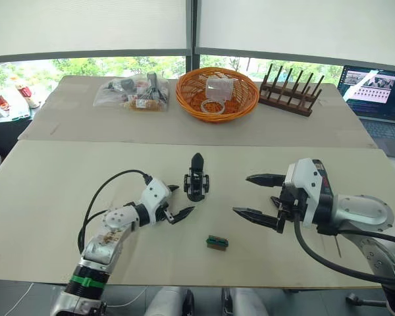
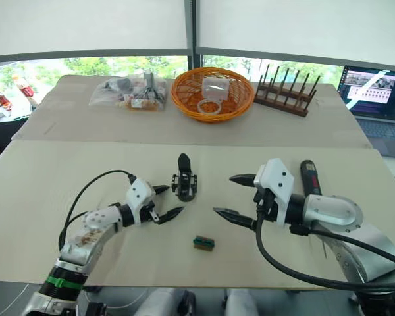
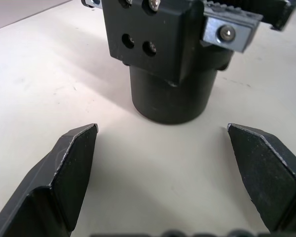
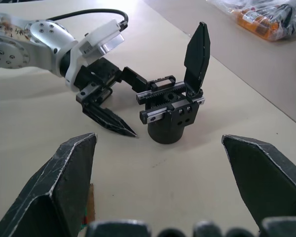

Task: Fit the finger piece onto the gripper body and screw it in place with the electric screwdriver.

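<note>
I am on the approach step: my left gripper (image 1: 176, 202), fingers spread, has the gripper body (image 1: 196, 180) just ahead; my right gripper (image 1: 262, 196), also spread and empty, waits well beyond it. Next, steady the base

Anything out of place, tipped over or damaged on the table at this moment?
Nothing stands out. The gripper body stands upright on its round base between the open left gripper and open right gripper. The small green-brown block lies flat nearby, and the orange basket sits upright.
</note>
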Robot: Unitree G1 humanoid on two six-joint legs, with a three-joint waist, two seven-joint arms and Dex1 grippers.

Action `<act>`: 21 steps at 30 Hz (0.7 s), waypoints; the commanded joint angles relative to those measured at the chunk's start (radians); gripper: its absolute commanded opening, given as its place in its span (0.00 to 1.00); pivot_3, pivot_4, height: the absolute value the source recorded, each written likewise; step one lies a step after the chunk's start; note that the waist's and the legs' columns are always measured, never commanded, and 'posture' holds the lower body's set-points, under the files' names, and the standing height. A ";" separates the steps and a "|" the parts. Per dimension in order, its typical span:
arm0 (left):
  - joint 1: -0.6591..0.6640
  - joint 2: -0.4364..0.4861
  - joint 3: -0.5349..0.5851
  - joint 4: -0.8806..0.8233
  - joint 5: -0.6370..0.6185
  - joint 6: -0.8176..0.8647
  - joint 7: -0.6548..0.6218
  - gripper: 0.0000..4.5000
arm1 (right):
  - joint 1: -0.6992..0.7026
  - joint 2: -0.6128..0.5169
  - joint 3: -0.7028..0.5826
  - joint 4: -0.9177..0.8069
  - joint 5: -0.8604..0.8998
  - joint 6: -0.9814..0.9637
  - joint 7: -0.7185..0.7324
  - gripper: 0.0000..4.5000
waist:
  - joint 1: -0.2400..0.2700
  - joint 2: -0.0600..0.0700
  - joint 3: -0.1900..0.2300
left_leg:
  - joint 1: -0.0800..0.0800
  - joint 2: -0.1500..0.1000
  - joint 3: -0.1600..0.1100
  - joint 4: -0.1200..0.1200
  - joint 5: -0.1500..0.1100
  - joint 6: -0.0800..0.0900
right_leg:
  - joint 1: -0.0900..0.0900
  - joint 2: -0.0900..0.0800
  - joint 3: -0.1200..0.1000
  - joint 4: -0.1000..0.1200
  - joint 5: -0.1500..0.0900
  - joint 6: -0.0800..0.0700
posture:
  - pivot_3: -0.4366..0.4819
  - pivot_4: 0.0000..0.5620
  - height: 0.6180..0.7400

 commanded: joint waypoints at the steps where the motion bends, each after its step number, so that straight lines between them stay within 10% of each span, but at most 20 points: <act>1: -0.014 0.075 0.002 -0.016 -0.055 -0.021 -0.159 0.99 | 0.014 -0.061 -0.071 -0.028 0.025 0.048 0.006 1.00 | -0.002 0.000 0.000 | 0.000 0.000 0.000 0.000 0.000 0.000 | 0.000 0.000 0.000 0.000 0.000 0.000 | 0.48 0.27 1.00; 10: -0.133 0.382 0.077 -0.265 -0.366 0.239 -0.522 0.99 | -0.116 -0.434 0.035 0.143 0.055 0.404 0.125 1.00 | -0.011 0.002 0.001 | -0.001 0.000 0.000 0.000 0.000 -0.001 | 0.000 -0.002 -0.002 -0.001 -0.001 0.000 | 0.48 0.27 1.00; 21: -0.315 0.332 0.078 -0.458 -0.508 0.370 -0.441 0.99 | -0.579 -0.322 0.515 0.614 -0.238 0.441 0.280 1.00 | -0.037 0.002 0.002 | -0.001 0.000 -0.001 -0.001 0.004 0.003 | 0.000 0.000 -0.001 -0.001 -0.001 -0.001 | 0.48 0.27 1.00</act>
